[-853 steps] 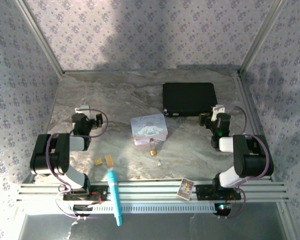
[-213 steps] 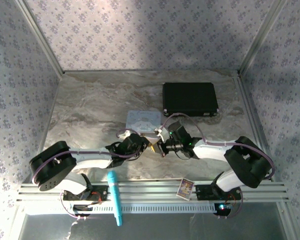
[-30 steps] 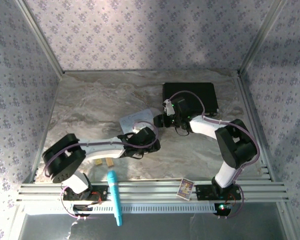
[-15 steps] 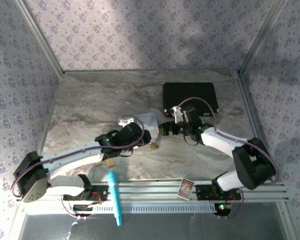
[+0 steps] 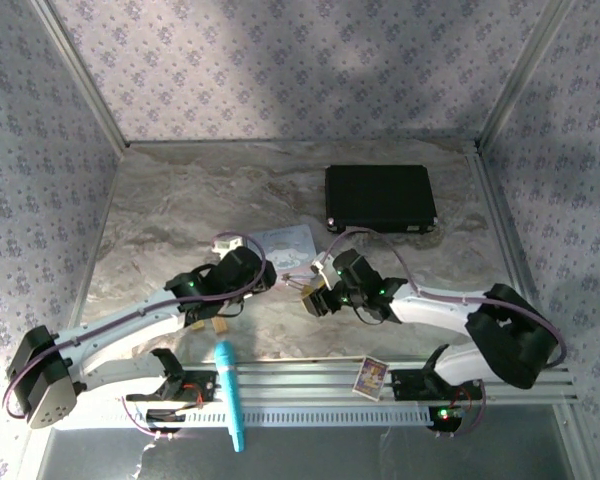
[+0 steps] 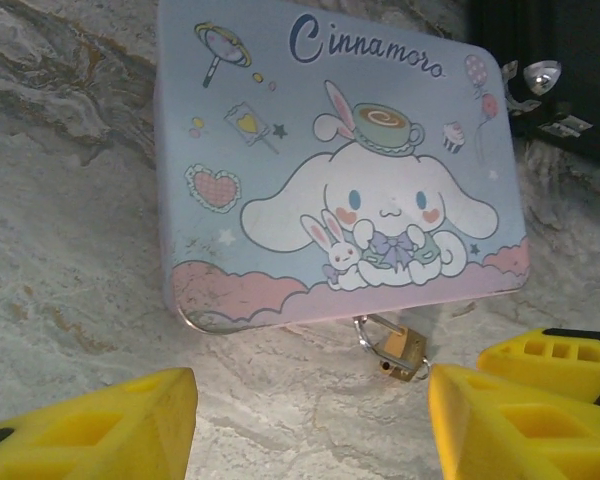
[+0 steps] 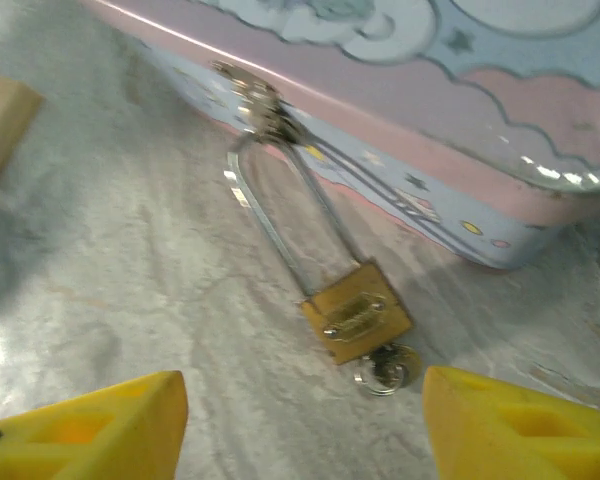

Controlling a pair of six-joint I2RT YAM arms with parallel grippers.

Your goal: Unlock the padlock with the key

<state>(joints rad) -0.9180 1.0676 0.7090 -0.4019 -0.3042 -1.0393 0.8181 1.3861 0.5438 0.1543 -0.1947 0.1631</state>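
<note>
The pastel tin (image 5: 285, 243) sits near the middle of the tabletop (image 5: 180, 200), with the black case (image 5: 380, 197) behind it toward the far right corner. The padlock (image 7: 358, 312) lies flat on the tabletop just off the tin's near edge. Its long shackle (image 7: 280, 210) is threaded through the tin's hasp (image 7: 255, 100) and runs down into the brass body. The key (image 7: 385, 370) touches the body's lower end; only its round silvery head shows, blurred, and the blade is hidden.

The left gripper (image 6: 312, 400) is spread wide on the tin's near side. Its 2 yellow fingers (image 6: 100, 430) are cut off by the frame's bottom edge, with nothing between them. The right gripper (image 7: 305, 400) is also spread wide and grips nothing; padlock and key lie ahead of its gap, touched by neither finger. 1 tan block (image 7: 0, 115) is cut off at the right wrist view's left edge. From above, both wrists crowd the padlock's spot and the key is too small to make out.
</note>
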